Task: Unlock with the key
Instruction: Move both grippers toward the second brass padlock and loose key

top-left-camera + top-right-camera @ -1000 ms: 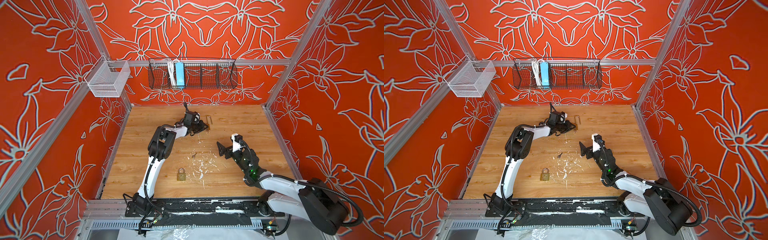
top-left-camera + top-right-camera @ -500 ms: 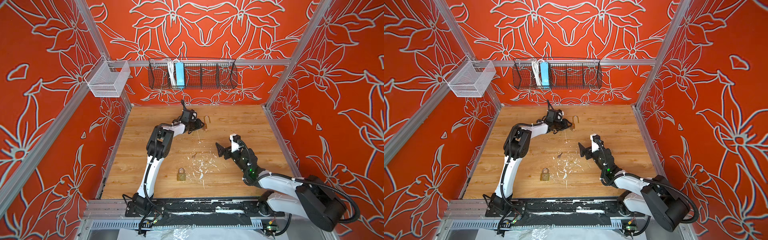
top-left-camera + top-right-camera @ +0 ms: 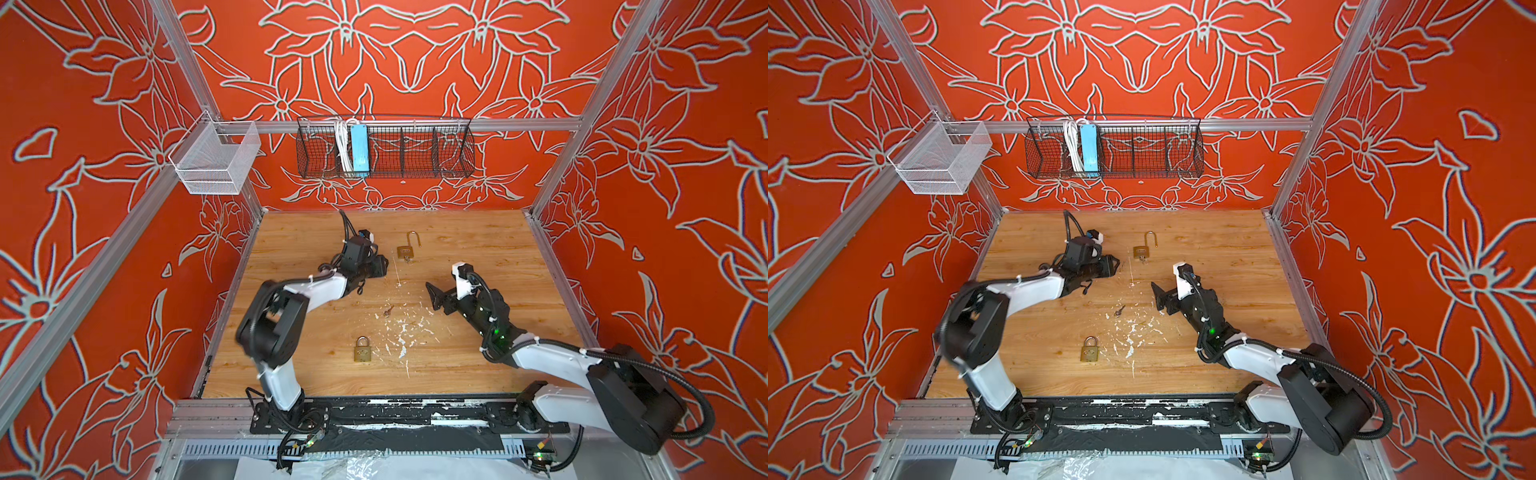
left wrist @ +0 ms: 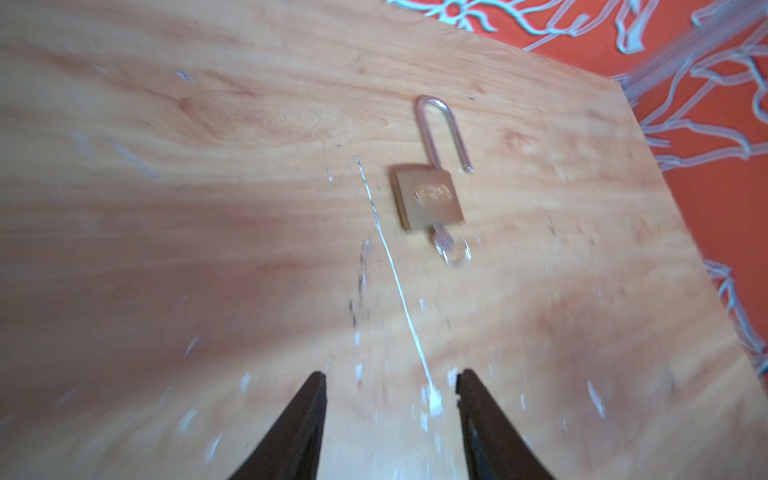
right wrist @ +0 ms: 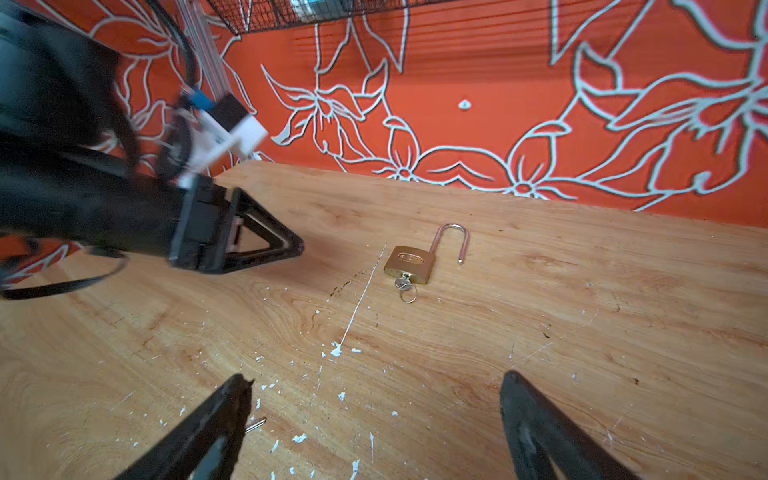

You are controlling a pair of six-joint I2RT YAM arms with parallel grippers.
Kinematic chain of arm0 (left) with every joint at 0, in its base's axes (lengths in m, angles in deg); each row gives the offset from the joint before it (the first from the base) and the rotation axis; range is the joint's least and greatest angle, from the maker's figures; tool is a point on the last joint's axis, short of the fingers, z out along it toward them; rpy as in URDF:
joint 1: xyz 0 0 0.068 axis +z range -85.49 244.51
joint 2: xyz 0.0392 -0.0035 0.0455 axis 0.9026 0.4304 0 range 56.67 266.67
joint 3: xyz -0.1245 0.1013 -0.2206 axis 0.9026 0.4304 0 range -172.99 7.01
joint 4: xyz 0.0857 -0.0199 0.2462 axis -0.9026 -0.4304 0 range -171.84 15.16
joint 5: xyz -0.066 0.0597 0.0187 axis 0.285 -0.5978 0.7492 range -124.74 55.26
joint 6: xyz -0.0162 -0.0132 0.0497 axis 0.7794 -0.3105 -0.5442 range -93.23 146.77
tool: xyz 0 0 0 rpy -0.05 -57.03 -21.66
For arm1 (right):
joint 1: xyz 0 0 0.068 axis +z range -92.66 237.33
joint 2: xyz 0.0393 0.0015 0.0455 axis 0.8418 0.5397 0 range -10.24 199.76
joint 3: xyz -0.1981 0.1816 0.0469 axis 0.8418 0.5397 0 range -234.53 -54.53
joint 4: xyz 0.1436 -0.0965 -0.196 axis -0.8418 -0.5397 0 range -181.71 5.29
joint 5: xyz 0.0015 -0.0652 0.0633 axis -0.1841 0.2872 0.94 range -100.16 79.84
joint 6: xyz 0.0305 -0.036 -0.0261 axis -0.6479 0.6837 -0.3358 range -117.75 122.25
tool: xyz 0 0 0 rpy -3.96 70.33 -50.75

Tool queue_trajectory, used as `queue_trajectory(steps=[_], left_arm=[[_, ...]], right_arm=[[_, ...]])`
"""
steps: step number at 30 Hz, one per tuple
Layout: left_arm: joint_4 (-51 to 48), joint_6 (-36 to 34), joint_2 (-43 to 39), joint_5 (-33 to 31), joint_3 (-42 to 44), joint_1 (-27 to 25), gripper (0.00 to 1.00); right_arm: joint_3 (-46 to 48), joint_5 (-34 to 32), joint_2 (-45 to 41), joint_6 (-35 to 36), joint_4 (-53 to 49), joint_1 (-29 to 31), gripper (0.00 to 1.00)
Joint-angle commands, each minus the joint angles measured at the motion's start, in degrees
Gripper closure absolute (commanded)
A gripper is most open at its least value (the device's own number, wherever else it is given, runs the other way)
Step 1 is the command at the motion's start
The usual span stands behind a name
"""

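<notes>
A brass padlock [image 3: 405,250] [image 3: 1141,251] lies flat at the back of the wooden table, its shackle swung open. A key on a small ring [image 4: 448,245] [image 5: 404,285] sticks in its keyhole. My left gripper [image 3: 383,264] [image 3: 1115,265] [image 4: 390,382] hangs just to the left of it, open and empty, apart from the lock [image 4: 430,201]. My right gripper [image 3: 430,296] [image 3: 1155,296] [image 5: 376,382] hovers over mid-table, wide open and empty, facing the lock [image 5: 409,259].
A second, closed padlock [image 3: 363,349] [image 3: 1089,349] lies near the front of the table. A loose key [image 3: 388,310] [image 3: 1120,311] [image 5: 255,424] rests between the two locks, by my right gripper. White flecks dot the wood. Wire baskets [image 3: 384,147] hang on the back wall.
My left gripper has opened, let go of the padlock and drawn back to the left. The lock now lies free with its shackle open. My right gripper shifted slightly.
</notes>
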Motion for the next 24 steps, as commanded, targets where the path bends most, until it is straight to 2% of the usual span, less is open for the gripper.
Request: queue_trajectory(steps=[1,4,7,9,10,11,13,17,20,22,23,24], left_arm=[[-1.2,-7.1,-10.0,-12.0,6.6,-5.3,0.46],[-5.7,-6.0,-19.0,-15.1,12.4,-6.4,0.43],[-12.6,-4.4,-26.5,-16.5,16.3,-7.5,0.42],[-9.0,-2.9,-31.2,-16.1,23.1,-7.8,0.41],[-5.4,-3.3,-33.6,-15.6,26.8,-7.4,0.37],[-2.1,-3.9,-35.5,-14.1,29.2,-6.4,0.33],[0.0,-6.4,-40.8,-5.4,30.2,-3.1,0.30],[2.8,-6.1,-47.5,1.6,32.3,-3.2,0.23],[-0.1,-4.8,-52.0,-3.7,33.1,-3.4,0.19],[-1.0,-3.8,-54.1,-6.8,33.7,-3.5,0.16],[-1.4,-3.5,-54.9,-7.7,33.8,-3.4,0.06],[-1.9,-3.7,-55.6,-8.1,33.8,-3.5,0.03]], right_arm=[[-6.6,2.9,4.1,0.7,-10.8,0.5,0.08],[-9.9,6.2,8.1,1.0,-13.1,1.8,0.13],[-13.5,6.7,9.6,3.4,-20.1,4.3,0.16],[-15.8,5.3,10.9,3.8,-24.1,5.6,0.16],[-17.0,5.4,11.8,3.8,-25.6,5.8,0.17],[-18.1,5.5,12.6,3.8,-27.3,5.9,0.18],[-20.2,7.5,14.1,3.7,-30.6,6.2,0.18],[-25.3,11.6,17.6,2.8,-38.0,8.2,0.20],[-30.8,7.2,22.7,1.4,-43.1,10.5,0.27],[-30.7,3.1,24.9,2.6,-42.2,12.9,0.30],[-29.2,1.2,25.5,3.4,-39.9,14.2,0.30],[-28.2,0.2,25.9,3.8,-37.9,15.2,0.30]])
